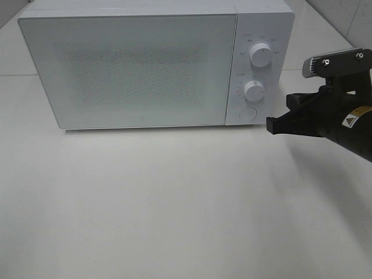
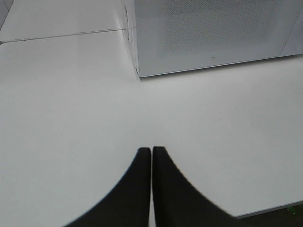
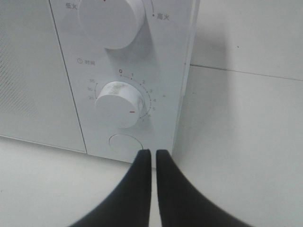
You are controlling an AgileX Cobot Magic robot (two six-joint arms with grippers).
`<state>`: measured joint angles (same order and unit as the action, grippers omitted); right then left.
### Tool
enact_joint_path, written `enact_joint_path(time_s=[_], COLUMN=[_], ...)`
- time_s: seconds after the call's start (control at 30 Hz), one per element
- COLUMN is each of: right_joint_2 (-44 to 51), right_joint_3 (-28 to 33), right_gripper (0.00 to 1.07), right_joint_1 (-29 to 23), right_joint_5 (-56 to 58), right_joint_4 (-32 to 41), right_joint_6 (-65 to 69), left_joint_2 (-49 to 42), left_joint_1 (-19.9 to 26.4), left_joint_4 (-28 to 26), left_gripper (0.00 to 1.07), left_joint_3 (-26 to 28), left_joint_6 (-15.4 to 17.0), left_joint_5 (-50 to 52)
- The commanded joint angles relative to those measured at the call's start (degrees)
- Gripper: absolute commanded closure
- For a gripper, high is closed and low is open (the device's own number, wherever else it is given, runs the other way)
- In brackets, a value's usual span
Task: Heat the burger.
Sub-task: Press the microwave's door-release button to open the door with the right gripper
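The burger is not in view. The white microwave (image 1: pixel 133 70) stands at the back of the table with its door shut and its speckled window shows nothing inside. My right gripper (image 1: pixel 278 119) is shut and empty, just right of the control panel. In the right wrist view its tips (image 3: pixel 152 153) sit just before the round door button (image 3: pixel 125 142), below the timer knob (image 3: pixel 118 104). My left gripper (image 2: pixel 151 152) is shut and empty over bare table, in front of the microwave's left front corner (image 2: pixel 138 74). It does not show in the exterior view.
The panel has a power knob (image 1: pixel 260 56) above the timer knob (image 1: pixel 253 90) and the door button (image 1: pixel 247 114). The timer's red mark stands off zero. White table (image 1: pixel 174 203) stretches in front of the microwave.
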<state>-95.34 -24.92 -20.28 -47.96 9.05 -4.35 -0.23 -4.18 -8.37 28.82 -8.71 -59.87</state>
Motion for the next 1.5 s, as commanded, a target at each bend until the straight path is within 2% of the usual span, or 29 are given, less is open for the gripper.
enact_joint_path(time_s=[0.03,0.23,0.47,0.8,0.9,0.97,1.2,1.33,1.5], right_joint_2=[-2.06,-5.04,-8.82,-13.46,-14.04,-16.56,-19.25,-20.57,-22.35], right_joint_3=[0.00,-0.34,-6.25,-7.85,-7.96,-9.80,-13.46,-15.18,-15.81], right_gripper=[1.02,1.02,1.02,1.01,1.01,1.01,1.01,1.01,1.02], right_joint_1=[-0.34,-0.34,-0.34,-0.34,-0.34,-0.34,-0.34,-0.34,-0.34], right_joint_5=[-4.18,-7.05,-0.92,-1.55,-2.18,-2.69,-2.58,-2.01,-2.18], right_joint_4=[-1.38,-4.98,-9.68,-9.05,-9.05,-9.05,-9.05,-4.35,-2.23], right_joint_6=[4.35,13.12,38.79,63.37,65.32,69.96,72.65,72.77,72.82], left_joint_2=[-1.03,-1.03,-1.03,-1.03,-1.03,-1.03,-1.03,-1.03,-1.03], left_joint_1=[0.11,0.11,0.11,0.11,0.11,0.11,0.11,0.11,0.11], left_joint_4=[0.00,0.00,0.00,0.00,0.00,0.00,0.00,0.00,0.00], left_gripper=[1.06,1.06,1.06,1.06,1.06,1.06,1.06,1.06,1.06], left_joint_3=[-0.17,-0.17,-0.17,-0.17,-0.17,-0.17,-0.17,-0.17,-0.17], left_joint_6=[0.23,0.23,0.23,0.23,0.23,0.23,0.23,0.23,0.29], left_joint_5=[0.52,0.52,0.52,0.52,0.52,0.52,0.52,0.52,0.52])
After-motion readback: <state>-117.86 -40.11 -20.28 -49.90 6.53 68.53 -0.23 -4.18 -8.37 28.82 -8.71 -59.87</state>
